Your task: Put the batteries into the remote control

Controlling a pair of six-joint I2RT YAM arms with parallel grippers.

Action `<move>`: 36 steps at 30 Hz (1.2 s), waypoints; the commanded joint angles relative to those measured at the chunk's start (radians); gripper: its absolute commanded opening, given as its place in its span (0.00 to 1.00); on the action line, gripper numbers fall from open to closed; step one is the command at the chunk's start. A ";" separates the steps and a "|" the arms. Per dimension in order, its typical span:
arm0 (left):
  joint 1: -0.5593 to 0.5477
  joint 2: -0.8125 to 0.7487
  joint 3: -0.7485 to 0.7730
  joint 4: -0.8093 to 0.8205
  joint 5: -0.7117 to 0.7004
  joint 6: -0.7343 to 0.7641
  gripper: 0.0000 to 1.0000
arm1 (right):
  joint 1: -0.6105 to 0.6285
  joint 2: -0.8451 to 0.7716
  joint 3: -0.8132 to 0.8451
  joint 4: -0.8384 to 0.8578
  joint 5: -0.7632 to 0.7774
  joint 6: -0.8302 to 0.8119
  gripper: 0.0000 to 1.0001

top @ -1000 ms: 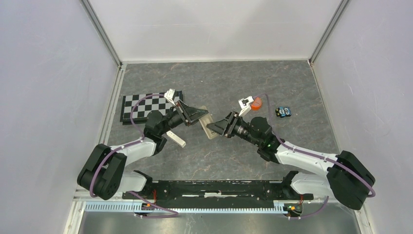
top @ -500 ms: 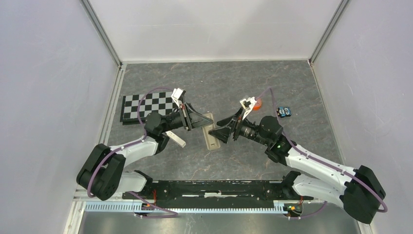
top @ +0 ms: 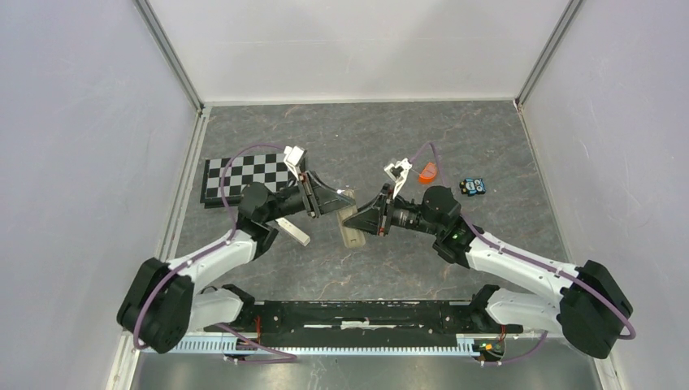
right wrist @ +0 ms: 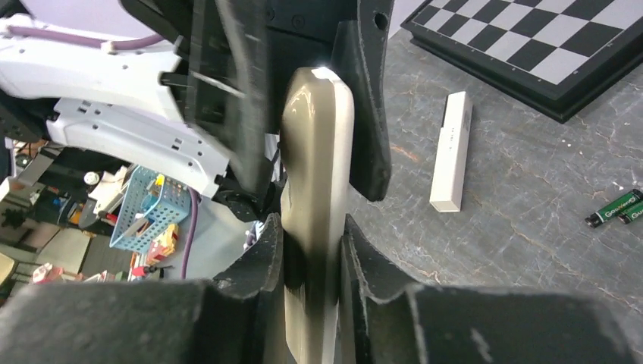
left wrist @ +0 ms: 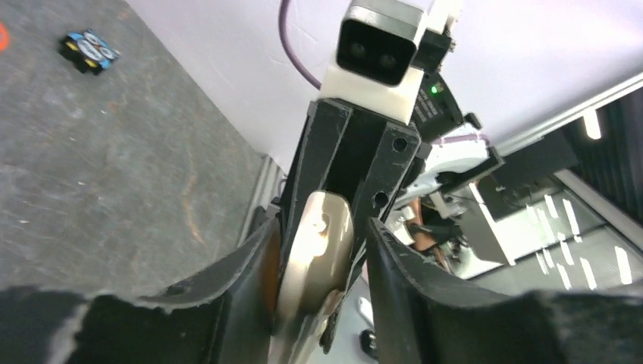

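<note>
The remote control [top: 353, 231], tan-grey, is held flat above the table between both grippers. My right gripper [top: 354, 219] is shut on one end of it; in the right wrist view [right wrist: 311, 227] both pads press the remote's [right wrist: 317, 159] flat sides. My left gripper [top: 341, 198] is open around the other end; in the left wrist view [left wrist: 322, 231] the remote [left wrist: 320, 243] lies against the left finger with a gap to the right finger. The two batteries [right wrist: 618, 206], dark with green markings, lie side by side on the table. They are hidden in the top view.
A slim white bar [top: 293, 231] lies on the table by the left arm, also seen in the right wrist view [right wrist: 453, 152]. A checkerboard [top: 231, 177] is at the left. An orange object [top: 427, 171] and a small blue toy [top: 472, 187] lie behind the right arm.
The right gripper has closed on the remote. The left gripper has turned and now straddles the remote's far end.
</note>
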 commanded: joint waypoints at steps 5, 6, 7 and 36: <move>-0.004 -0.175 0.109 -0.617 -0.323 0.296 0.95 | -0.001 -0.028 0.087 -0.194 0.197 -0.150 0.09; -0.005 -0.188 0.123 -0.697 -0.380 0.331 0.99 | -0.002 -0.034 0.098 -0.251 0.250 -0.170 0.09; -0.005 -0.201 0.141 -0.786 -0.436 0.362 1.00 | -0.006 -0.039 0.108 -0.300 0.294 -0.197 0.09; 0.012 -0.289 0.200 -1.405 -0.974 0.422 1.00 | -0.325 0.425 0.204 -1.050 1.286 -0.440 0.30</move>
